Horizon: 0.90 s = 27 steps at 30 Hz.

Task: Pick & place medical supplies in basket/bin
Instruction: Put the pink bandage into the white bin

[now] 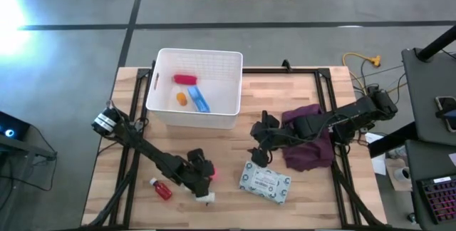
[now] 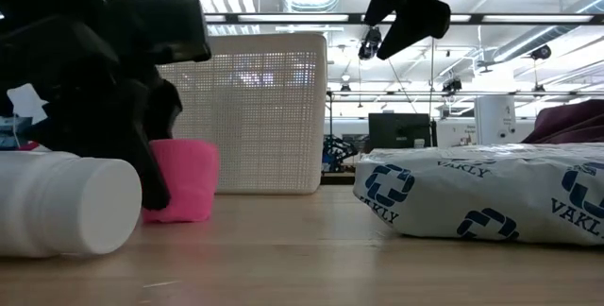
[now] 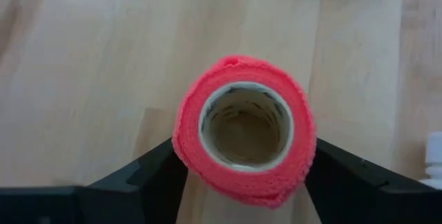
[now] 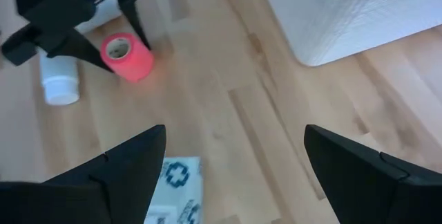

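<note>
A pink bandage roll (image 3: 242,137) with a hollow core stands on end between my left gripper's (image 3: 245,158) fingers near the table's near edge (image 1: 211,175). A white bottle (image 2: 66,202) lies on its side beside it, and a red bottle (image 1: 161,189) lies to its left. The white wipes pack (image 1: 265,182) lies flat to the right. My right gripper (image 1: 258,152) hovers open above the table between that pack and the white basket (image 1: 199,53), which holds red, orange and blue items. My left gripper pinches the pink roll by its outer side wall (image 3: 181,148), one finger on each side, coming from above and pointing down. The roll stands upright, hollow core up. Its lower end (image 2: 177,216) looks level with the table top; whether it is lifted I cannot tell.
The dark maroon cloth (image 1: 311,149) lies crumpled under my right arm near the table's right side. The basket's perforated wall (image 2: 250,108) rises behind the roll. Bare wood shows between the basket and the wipes pack (image 4: 228,92).
</note>
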Motion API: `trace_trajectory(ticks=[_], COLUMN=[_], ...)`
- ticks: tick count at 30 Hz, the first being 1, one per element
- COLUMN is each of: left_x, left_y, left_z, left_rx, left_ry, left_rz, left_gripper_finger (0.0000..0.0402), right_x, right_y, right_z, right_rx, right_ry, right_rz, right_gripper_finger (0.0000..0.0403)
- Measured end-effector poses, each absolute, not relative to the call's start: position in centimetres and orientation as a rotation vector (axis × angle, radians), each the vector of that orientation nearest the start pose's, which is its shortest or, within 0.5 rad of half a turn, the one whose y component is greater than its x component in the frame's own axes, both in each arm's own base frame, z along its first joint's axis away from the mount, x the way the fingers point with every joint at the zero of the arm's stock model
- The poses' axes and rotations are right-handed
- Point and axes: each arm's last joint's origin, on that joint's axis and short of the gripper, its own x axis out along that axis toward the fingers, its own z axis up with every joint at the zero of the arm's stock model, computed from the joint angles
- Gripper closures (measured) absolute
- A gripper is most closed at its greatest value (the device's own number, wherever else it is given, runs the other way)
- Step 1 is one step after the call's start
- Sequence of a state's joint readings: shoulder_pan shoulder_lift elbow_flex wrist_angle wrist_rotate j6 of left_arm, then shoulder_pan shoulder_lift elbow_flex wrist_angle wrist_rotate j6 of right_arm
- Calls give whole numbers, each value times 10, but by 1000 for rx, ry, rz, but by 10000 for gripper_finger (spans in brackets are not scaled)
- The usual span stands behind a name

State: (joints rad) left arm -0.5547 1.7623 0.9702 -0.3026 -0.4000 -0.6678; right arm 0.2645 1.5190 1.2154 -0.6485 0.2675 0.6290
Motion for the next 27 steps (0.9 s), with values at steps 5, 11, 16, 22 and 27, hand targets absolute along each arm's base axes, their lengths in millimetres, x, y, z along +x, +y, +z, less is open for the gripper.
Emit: trace_trajectory(ticks=[5, 11, 16, 22, 27], left_x=[284, 286, 278, 236, 196], left_y=[-157, -156, -148, -95, -24], left_z=[147, 165, 238, 344, 384], left_rx=[-106, -113, -146, -85, 25], left_ry=[937, 905, 703, 455, 504], left_rz=[213, 224, 230, 478, 800], left_gripper_finger=[202, 219, 220, 221, 220], right_x=[306, 306, 306, 306, 307], right_y=[69, 69, 69, 68, 68], right_z=[273, 273, 273, 274, 274], right_rx=[338, 334, 331, 321, 316], right_ry=[869, 865, 861, 848, 835], right_rz=[-308, -316, -322, -341, -353], right_gripper_finger=[69, 69, 69, 69, 69])
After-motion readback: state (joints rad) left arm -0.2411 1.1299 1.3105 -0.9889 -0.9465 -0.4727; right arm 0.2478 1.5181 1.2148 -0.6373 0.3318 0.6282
